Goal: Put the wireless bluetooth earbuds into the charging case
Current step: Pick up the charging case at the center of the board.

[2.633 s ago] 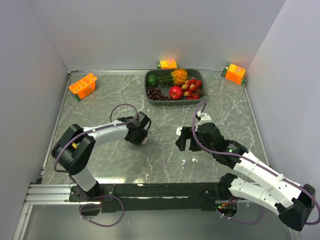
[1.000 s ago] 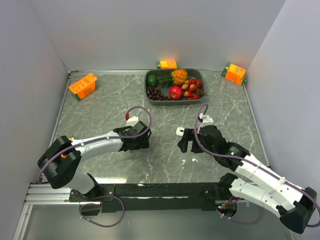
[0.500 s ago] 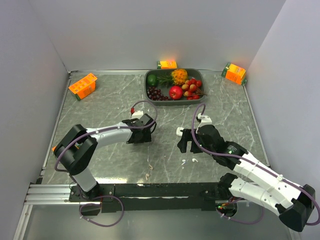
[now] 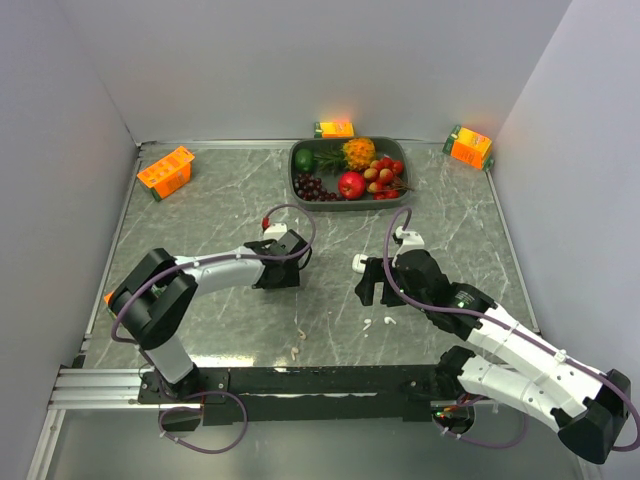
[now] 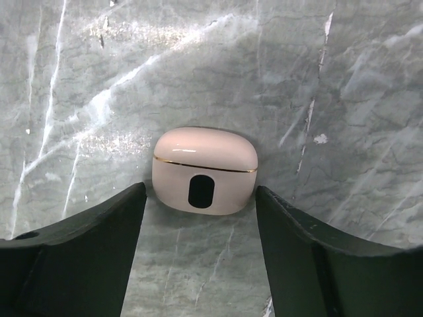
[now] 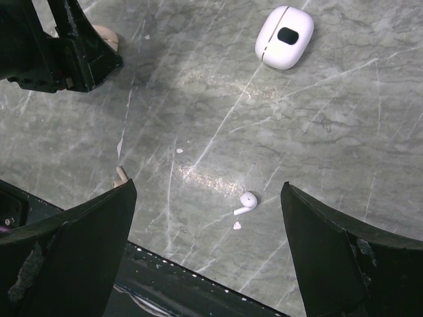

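The cream-beige charging case [image 5: 205, 170] lies on the marble table with its lid shut. My left gripper [image 5: 200, 195] is open, one finger on each side of the case, with small gaps. In the top view the left gripper [image 4: 283, 270] hides the case. A white earbud [image 6: 247, 201] lies on the table below my open, empty right gripper [image 6: 208, 188]. Two white bits [image 4: 368, 323] show in the top view in front of the right gripper [image 4: 370, 285]. A beige earbud [image 6: 121, 175] lies near the front edge.
A shut white case [image 6: 284, 36] lies beside the right gripper. A grey tray of fruit [image 4: 298, 170] stands at the back. Orange cartons sit at the back left [image 4: 166, 171], back middle [image 4: 335, 128] and back right [image 4: 468, 147]. A black rail [image 4: 320, 380] runs along the front edge.
My left gripper has moved a little farther back and to the right over the last second, then held still. The right arm has barely moved.
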Controlling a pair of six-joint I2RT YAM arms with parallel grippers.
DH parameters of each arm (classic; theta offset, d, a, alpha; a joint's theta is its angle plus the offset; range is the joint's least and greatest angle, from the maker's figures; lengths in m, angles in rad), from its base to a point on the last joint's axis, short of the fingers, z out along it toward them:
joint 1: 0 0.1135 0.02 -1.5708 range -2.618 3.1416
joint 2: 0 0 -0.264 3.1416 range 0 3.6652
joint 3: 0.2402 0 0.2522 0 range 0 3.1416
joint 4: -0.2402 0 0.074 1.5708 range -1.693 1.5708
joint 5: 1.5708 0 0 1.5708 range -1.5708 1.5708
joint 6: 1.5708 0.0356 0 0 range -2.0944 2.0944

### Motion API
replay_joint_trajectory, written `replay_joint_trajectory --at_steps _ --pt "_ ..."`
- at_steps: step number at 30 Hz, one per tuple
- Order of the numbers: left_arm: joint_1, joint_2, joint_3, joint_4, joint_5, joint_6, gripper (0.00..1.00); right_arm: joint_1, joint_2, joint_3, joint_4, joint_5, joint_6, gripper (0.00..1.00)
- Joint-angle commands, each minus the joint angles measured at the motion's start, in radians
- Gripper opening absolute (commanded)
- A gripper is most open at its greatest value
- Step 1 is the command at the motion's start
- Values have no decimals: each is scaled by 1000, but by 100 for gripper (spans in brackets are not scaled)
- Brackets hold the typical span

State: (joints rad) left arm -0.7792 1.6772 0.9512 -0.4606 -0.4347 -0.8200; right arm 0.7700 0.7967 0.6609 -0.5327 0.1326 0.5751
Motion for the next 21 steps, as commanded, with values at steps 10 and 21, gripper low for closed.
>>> replay_joint_trajectory --at_steps 10,21 --pt "-12 -196 -150 97 -36 24 7 5 -43 42 -23 9 -15 98" --pt "-127 -758 -586 816 321 281 5 8 24 232 24 -164 -144 98"
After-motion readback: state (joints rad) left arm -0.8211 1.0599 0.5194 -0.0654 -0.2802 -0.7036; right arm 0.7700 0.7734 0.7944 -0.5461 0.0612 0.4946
